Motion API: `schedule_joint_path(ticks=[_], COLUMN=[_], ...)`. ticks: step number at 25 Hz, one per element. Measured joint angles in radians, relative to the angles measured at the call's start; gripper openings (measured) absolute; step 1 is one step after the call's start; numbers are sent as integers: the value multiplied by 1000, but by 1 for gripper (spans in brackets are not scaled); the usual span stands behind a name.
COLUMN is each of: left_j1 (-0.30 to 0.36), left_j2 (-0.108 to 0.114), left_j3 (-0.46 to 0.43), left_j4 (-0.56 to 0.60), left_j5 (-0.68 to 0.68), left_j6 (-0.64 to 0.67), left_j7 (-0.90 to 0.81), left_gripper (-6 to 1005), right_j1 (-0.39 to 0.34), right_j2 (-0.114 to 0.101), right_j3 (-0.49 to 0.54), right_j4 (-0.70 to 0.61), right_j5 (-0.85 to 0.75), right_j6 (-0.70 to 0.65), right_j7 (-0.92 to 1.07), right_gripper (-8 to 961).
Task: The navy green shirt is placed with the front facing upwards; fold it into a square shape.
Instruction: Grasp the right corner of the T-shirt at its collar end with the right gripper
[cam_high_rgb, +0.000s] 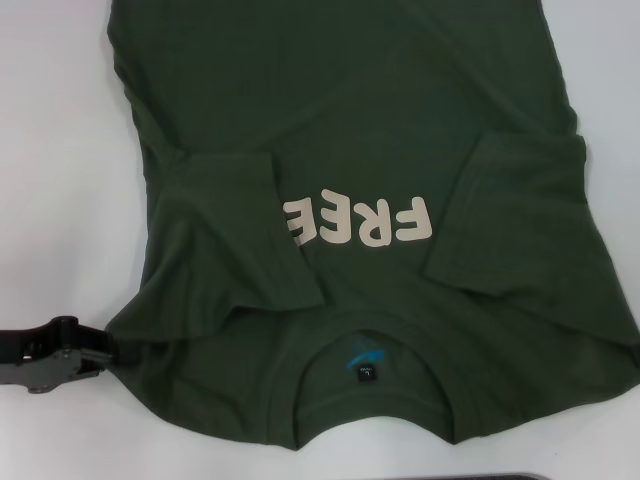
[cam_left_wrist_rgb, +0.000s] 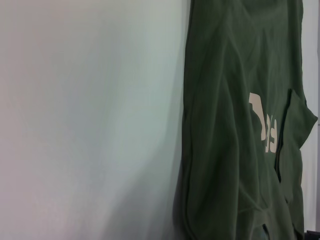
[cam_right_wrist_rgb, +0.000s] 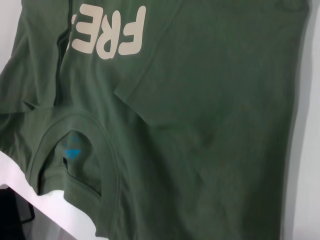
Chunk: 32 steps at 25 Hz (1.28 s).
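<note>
The collar (cam_high_rgb: 368, 375) lies lowest in the frame, on the white table (cam_high_rgb: 60, 120). At lower left, the left gripper (cam_high_rgb: 105, 350) touches the shirt; its grip cannot be told. Both sleeves are folded inward, covering part of the lettering (cam_high_rgb: 360, 220); folding the length remains. The hem is cut off above, and the right gripper is unseen.

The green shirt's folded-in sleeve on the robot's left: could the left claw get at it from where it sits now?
Probably yes. The left claw sits at the edge of the navy green shirt, by the shoulder, and the folded-in sleeve lies close by on top with nothing over it.
</note>
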Motion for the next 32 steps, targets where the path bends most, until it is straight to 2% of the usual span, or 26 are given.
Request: schedule_joint_path(ticks=[7, 12, 32], left_j1=[2, 1, -3], left_j2=[0, 9, 9], left_j3=[1, 1, 2], left_j4=[6, 32, 36], left_j5=[0, 0, 0], left_j6=[-2, -9, -11], left_j7=[0, 0, 0], left_gripper=[30, 30, 30], right_j1=[0, 0, 16], right_j2=[6, 10, 22], right_j3=[-3, -10, -12], right_j4=[0, 0, 1], right_j5=[0, -1, -17], right_j6=[2, 7, 12], right_j7=[3, 5, 9], right_gripper=[881, 880, 881])
